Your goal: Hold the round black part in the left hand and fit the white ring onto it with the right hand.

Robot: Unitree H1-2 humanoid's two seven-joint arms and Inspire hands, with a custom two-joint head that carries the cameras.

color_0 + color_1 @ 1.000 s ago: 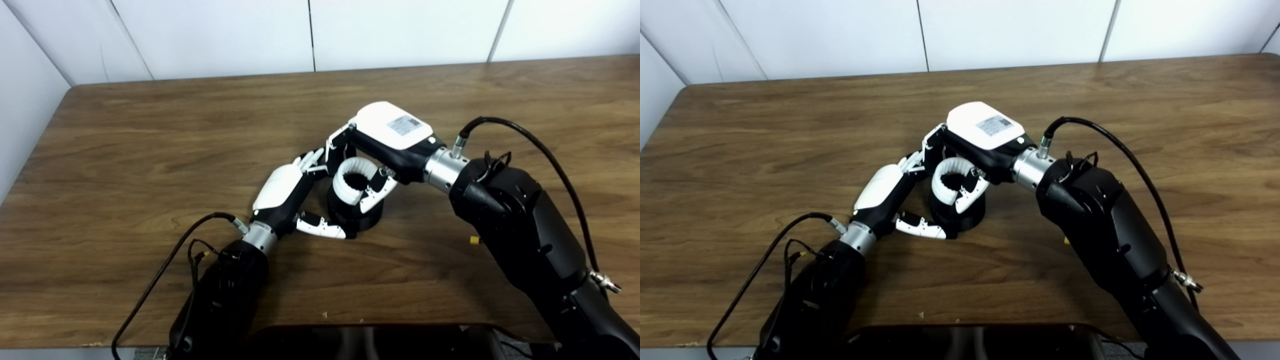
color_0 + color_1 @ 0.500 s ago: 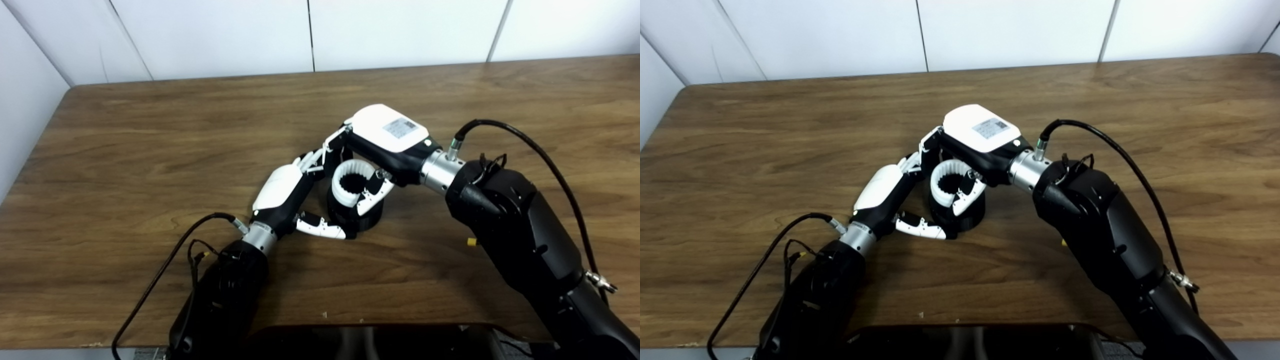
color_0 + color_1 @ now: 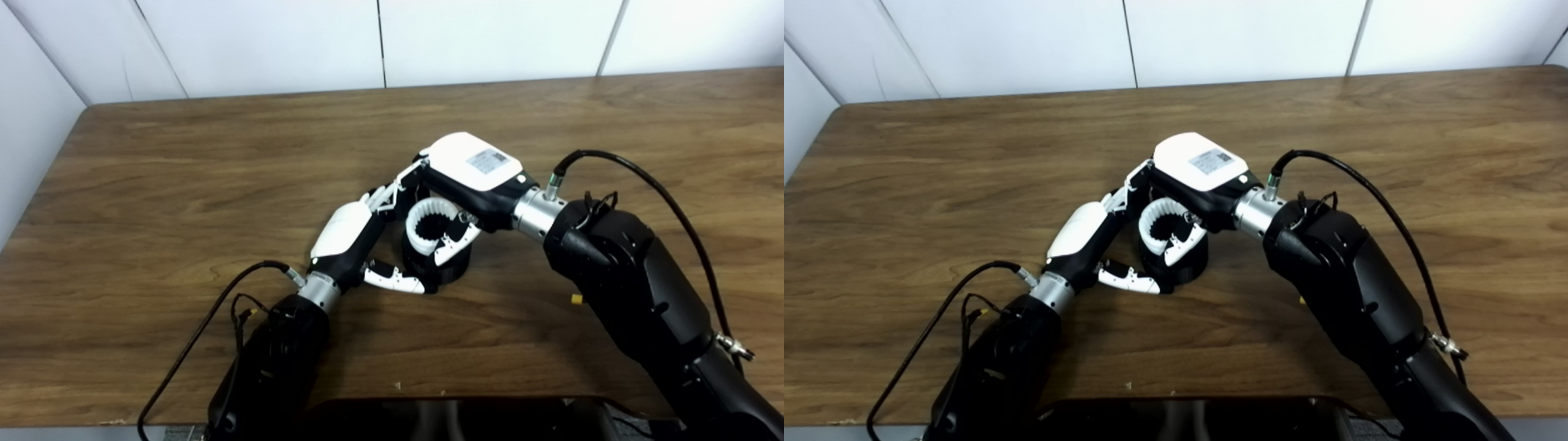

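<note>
The round black part stands on the wooden table near the middle. My left hand wraps it from the left, thumb along its front and fingers behind it. A white toothed ring sits at the top of the black part. My right hand comes in from the right, above the part, shut on the ring with its thumb on the ring's near right side. How deep the ring sits on the part is hidden by the fingers.
Black cables loop off both wrists. A dark panel lies along the table's front edge. White wall panels stand behind the table. A small yellow piece shows by the right forearm.
My right hand has sunk a little and shifted slightly left, bringing the white ring lower onto the black part. The left hand has stayed in place.
</note>
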